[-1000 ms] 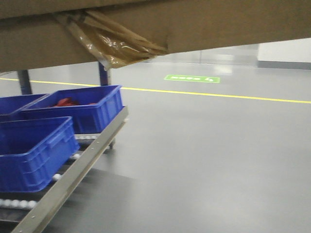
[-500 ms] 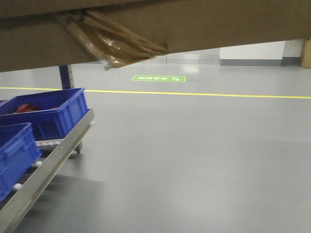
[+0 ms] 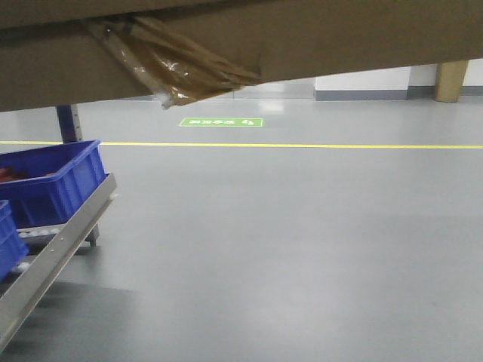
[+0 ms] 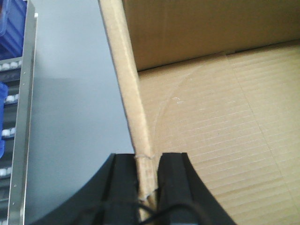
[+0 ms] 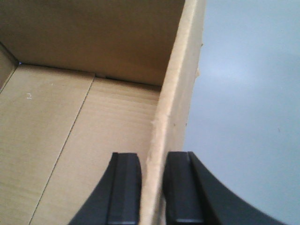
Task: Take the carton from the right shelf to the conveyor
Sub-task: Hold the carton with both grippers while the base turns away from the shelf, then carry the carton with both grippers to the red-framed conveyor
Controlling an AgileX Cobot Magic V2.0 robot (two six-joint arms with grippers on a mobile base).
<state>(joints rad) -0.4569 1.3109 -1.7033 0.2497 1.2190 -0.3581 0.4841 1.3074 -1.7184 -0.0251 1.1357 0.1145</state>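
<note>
Left pincer (image 4: 147, 161) clamped on one side wall of the carton (image 4: 225, 117), one finger outside, one inside. Right pincer (image 5: 151, 161) clamped likewise on the opposite wall. Carton held aloft, filling the top of the front view, tape scrap (image 3: 177, 64) hanging from its lower edge. Lower left: shelf (image 3: 56, 249) carrying a blue bin (image 3: 53, 181). Beyond: grey floor (image 3: 302, 241) crossed by a yellow line (image 3: 339, 145).

Brown carton (image 3: 339, 38) held off the floor, open side up.
Its plain cardboard face spans the front view from 10 to 2 o'clock, a ragged scrap of yellowish tape (image 3: 177, 68) hanging at 11 o'clock. The left end effector (image 4: 147, 173) pinches its left wall, the right end effector (image 5: 152, 168) its right wall. The steel-railed shelf (image 3: 60, 241) slants at 8 o'clock, well apart.
</note>
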